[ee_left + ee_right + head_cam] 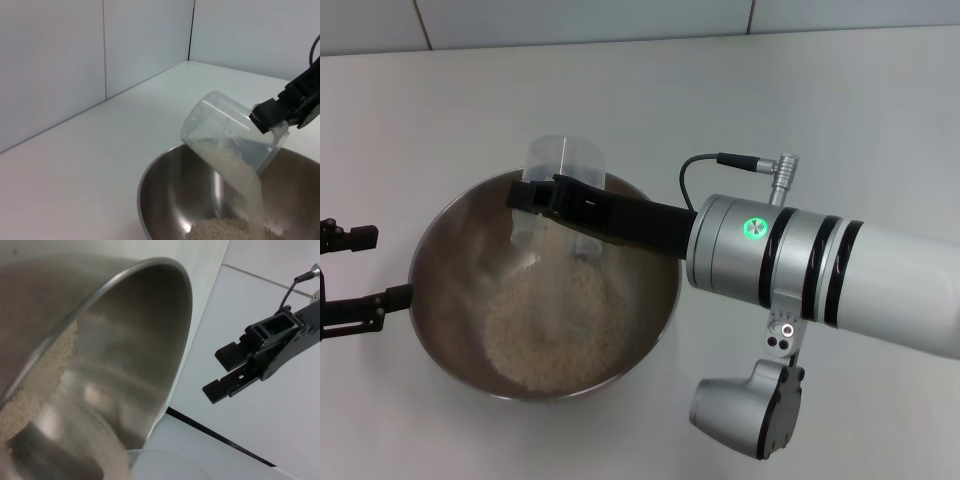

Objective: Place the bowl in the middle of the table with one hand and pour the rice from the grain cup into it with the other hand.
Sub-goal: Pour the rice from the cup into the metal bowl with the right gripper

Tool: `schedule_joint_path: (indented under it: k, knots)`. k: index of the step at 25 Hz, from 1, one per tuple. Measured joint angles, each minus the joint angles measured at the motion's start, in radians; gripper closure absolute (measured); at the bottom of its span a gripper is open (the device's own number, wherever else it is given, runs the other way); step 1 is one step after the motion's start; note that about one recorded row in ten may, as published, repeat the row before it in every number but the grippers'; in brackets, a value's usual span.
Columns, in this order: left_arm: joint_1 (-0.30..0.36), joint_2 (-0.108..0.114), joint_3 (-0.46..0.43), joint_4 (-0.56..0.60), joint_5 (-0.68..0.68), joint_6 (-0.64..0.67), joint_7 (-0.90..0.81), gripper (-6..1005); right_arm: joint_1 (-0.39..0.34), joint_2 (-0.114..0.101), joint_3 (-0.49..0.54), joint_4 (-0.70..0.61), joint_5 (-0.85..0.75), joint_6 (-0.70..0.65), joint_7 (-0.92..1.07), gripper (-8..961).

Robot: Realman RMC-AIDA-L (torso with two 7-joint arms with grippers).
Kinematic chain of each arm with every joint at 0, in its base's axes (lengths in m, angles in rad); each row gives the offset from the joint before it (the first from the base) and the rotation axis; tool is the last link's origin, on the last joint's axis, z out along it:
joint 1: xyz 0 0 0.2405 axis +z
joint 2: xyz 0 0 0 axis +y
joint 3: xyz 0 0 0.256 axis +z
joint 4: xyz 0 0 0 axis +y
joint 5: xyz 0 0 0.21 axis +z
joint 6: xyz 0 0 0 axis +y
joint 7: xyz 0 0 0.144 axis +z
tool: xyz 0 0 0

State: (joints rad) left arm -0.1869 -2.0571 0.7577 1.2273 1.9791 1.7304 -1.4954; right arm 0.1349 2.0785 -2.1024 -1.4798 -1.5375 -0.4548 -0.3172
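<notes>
The steel bowl (425, 250) sits on the white table (800, 90), left of centre, with a pale heap of rice (555, 330) in its bottom. My right gripper (535, 195) is shut on the clear grain cup (560, 160) and holds it tilted over the bowl's far rim. In the left wrist view the cup (225, 130) leans mouth-down and a stream of rice (247, 187) falls from it into the bowl (160, 195). My left gripper (370, 268) stands open just beside the bowl's left rim, holding nothing. The right wrist view shows it (220, 369) past the bowl's wall (150, 340).
A wall (60, 60) rises along the table's far edge and meets a second wall at a corner. The right arm's thick silver forearm (840, 270) reaches across the right half of the table, with its wrist camera hanging below it.
</notes>
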Motion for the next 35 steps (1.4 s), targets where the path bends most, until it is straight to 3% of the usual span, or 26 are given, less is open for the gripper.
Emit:
schedule_joint_path:
  k: [30, 35]
  knots:
    - [0.022, 0.0, 0.0, -0.002, 0.001, 0.008, 0.018, 190, -0.045, 0.001, -0.039, -0.029, -0.01, 0.012, -0.025, 939]
    - [0.023, 0.0, 0.0, -0.002, 0.001, 0.008, 0.018, 190, -0.054, 0.006, -0.041, -0.027, 0.058, 0.016, 0.003, 939]
